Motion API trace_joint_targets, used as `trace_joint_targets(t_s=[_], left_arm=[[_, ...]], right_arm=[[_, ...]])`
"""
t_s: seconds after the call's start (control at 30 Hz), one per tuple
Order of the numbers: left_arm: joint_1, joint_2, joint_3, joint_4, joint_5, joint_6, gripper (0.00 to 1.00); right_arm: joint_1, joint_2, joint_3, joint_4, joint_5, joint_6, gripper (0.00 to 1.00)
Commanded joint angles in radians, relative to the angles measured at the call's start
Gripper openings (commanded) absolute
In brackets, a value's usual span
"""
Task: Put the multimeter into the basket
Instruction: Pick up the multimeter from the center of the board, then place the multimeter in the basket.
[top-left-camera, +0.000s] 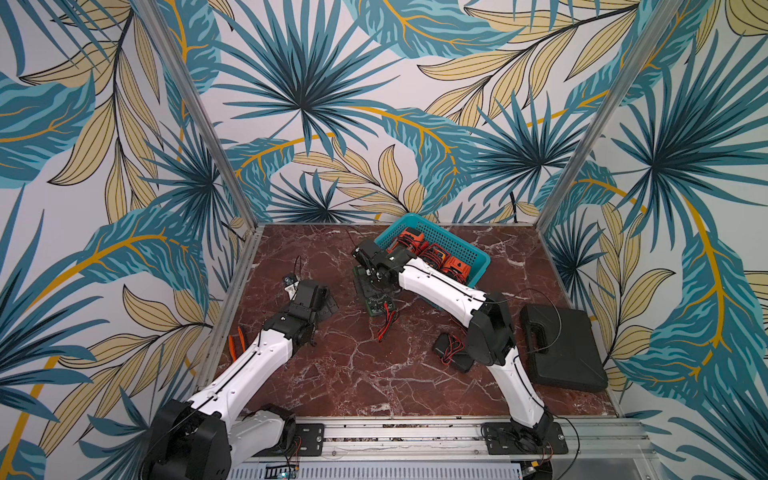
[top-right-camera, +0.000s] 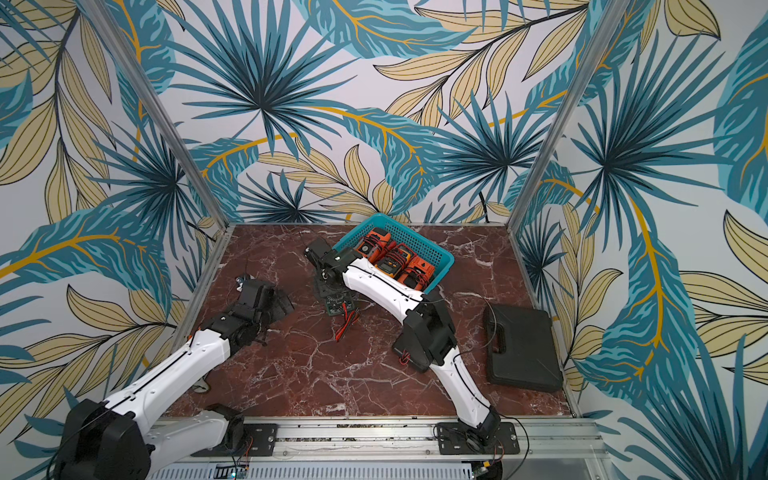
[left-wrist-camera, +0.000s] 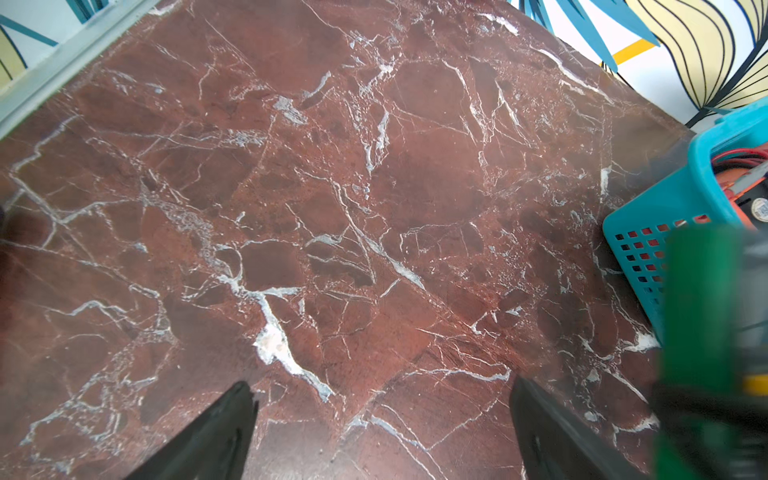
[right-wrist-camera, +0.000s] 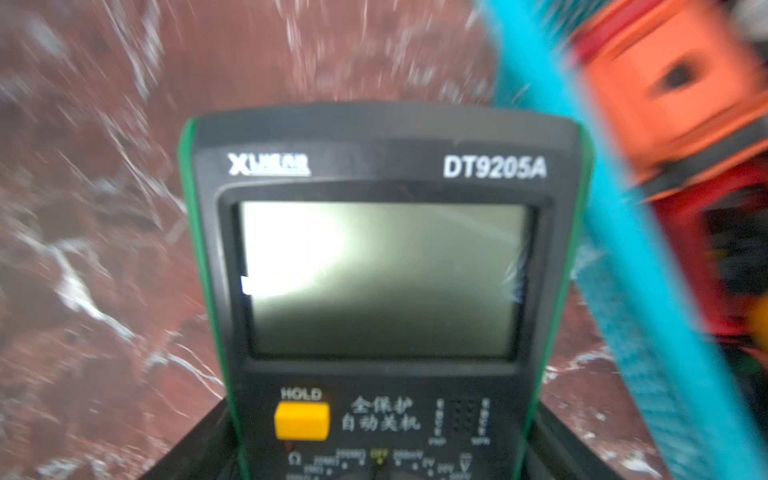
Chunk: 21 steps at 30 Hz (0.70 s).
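Observation:
A green-edged black multimeter (right-wrist-camera: 382, 270) with a grey screen sits between my right gripper's (right-wrist-camera: 382, 432) black fingers, which press on its two long sides. In both top views the multimeter (top-left-camera: 376, 293) (top-right-camera: 336, 298) is just beside the near-left wall of the teal basket (top-left-camera: 455, 243) (top-right-camera: 441, 250), with red and black leads (top-left-camera: 386, 322) trailing from its near end. The right gripper (top-left-camera: 370, 270) is over the meter's far half. My left gripper (left-wrist-camera: 382, 384) (top-left-camera: 329, 305) is open over bare marble, left of the meter, holding nothing.
Three orange meters (top-left-camera: 432, 254) lie inside the basket. A black carry case (top-left-camera: 561, 349) rests at the right edge, a small black box with red wires (top-left-camera: 452, 352) near the right arm's elbow. Orange-handled tools (top-left-camera: 237, 340) and a small metal part (top-left-camera: 289, 283) lie at the left.

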Motion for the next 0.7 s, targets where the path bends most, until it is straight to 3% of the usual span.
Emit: trace_joint_targets(t_s=[0.0,0.3,0.67], left_arm=[[0.008,-0.044,0.023,-0.018,-0.011,-0.011,0.99],[0.008,-0.105,-0.018,0.063,0.079,0.043,0.99],[0.007,-0.108,-0.068,0.171,0.211,0.097,1.00]], right_arm=[[-0.002,-0.091,0.081,0.009,0.160,0.052,0.09],[-0.131,-0.122,0.206,0.052,0.387,0.149,0.09],[-0.234,-0.034,0.263,0.207,0.449,0.265,0.10]])
